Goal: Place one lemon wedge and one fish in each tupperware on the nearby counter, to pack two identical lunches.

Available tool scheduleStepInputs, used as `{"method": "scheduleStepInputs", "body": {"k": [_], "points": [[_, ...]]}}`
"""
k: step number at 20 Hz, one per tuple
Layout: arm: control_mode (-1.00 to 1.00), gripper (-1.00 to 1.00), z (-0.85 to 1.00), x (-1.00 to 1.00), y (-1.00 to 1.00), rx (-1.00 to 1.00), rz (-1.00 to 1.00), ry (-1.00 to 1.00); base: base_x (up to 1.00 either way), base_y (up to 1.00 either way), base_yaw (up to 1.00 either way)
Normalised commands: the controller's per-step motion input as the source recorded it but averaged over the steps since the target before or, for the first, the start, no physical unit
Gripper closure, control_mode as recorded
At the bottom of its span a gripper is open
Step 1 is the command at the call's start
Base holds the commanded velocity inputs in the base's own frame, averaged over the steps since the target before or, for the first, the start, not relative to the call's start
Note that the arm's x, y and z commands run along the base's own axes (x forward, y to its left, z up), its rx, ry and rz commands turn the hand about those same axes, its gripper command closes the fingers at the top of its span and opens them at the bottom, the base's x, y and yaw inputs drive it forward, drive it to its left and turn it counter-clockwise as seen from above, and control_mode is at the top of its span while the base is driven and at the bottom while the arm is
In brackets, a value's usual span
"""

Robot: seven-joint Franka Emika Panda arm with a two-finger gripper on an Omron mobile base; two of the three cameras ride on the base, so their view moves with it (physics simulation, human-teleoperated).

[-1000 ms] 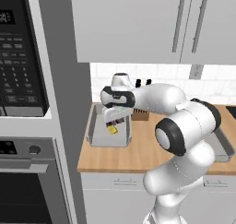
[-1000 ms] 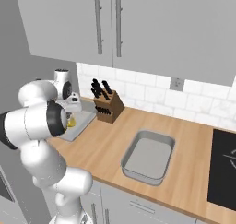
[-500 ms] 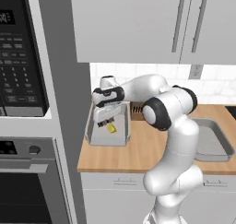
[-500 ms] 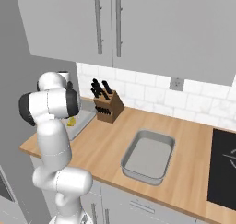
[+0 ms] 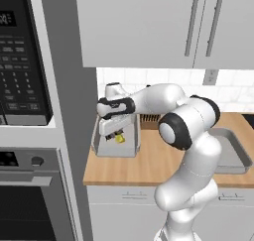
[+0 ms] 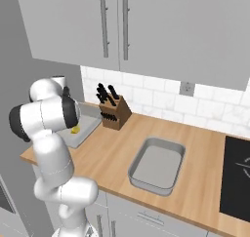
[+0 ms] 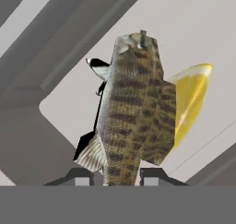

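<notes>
Over one tupperware [image 5: 106, 148] – fish [image 7: 133, 112] between end effector [image 7: 114, 176] tips.

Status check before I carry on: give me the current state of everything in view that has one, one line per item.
Gripper: jaws shut on the fish.
Fish: held between the jaws, over the left tray.
Lemon wedge: beside the fish; whether it is resting or lifted is unclear.
Left tray: on the counter, under the gripper.
Right tray: nothing in it.
Upper cabinet doors: closed.
</notes>
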Motion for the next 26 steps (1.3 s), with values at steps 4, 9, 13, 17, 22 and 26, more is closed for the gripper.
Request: {"method": "scheduleStepInputs", "body": {"k": [4, 9, 13, 17, 22, 26], "points": [[-1.0, 1.0, -0.14, -0.09, -0.04, 0.0, 0.0, -0.08, 0.0, 0.0, 0.0], [-1.0, 1.0, -0.04, 0.54, -0.06, -0.01, 0.0, -0.02, 0.0, 0.0, 0.0], [-1.0, 1.0, 0.0, 0.58, -0.04, 0.0, 0.0, 0.0, 0.0, 0.0, 0.0], [-1.0, 1.0, 0.0, 0.21, 0.0, 0.0, 0.0, 0.0, 0.0, 0.0, 0.0], [-1.0, -1.0, 0.0, 0.17, 0.08, 0.0, 0.0, 0.0, 0.0, 0.0, 0.0], [-1.0, -1.0, 0.0, 0.0, 0.0, 0.0, 0.0, 0.0, 0.0, 0.0, 0.0]]}}
